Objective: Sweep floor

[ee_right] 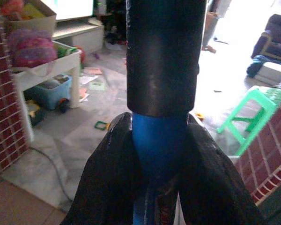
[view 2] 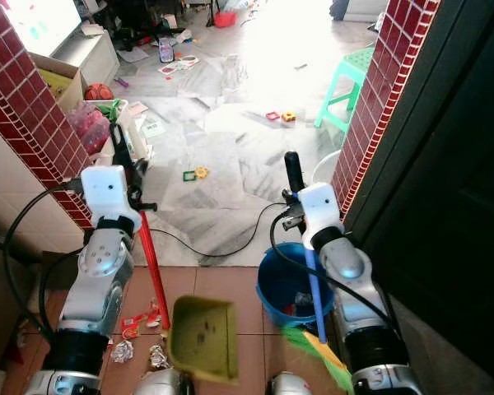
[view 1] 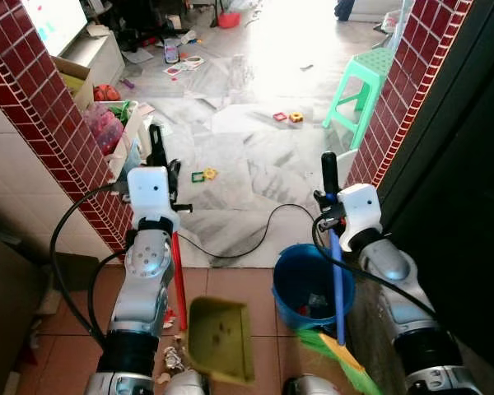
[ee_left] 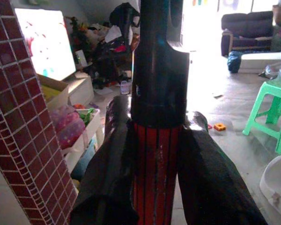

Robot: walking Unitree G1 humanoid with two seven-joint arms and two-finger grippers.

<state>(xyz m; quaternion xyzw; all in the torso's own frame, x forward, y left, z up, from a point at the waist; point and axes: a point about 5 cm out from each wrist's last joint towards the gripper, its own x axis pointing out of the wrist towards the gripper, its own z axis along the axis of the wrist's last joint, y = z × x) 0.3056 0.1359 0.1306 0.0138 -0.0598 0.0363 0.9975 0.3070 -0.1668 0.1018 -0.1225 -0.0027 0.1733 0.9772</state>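
left gripper (view 1: 158, 152) pinching red dustpan handle (view 1: 179, 280), right gripper (view 1: 330, 177) clamping blue broom (view 1: 337, 284) beside bucket (view 1: 292, 284); bristles clear of floor cable (view 1: 247, 243)

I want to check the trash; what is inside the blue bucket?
Inside the blue bucket some dark debris lies at the bottom. The blue broom handle, clamped in the right gripper, covers part of it.

stool: green plastic (view 1: 364, 82), by the brick pillar (view 1: 412, 82)
cable: black (view 1: 247, 243), on marble
toys: maybe blocks (view 1: 287, 117)
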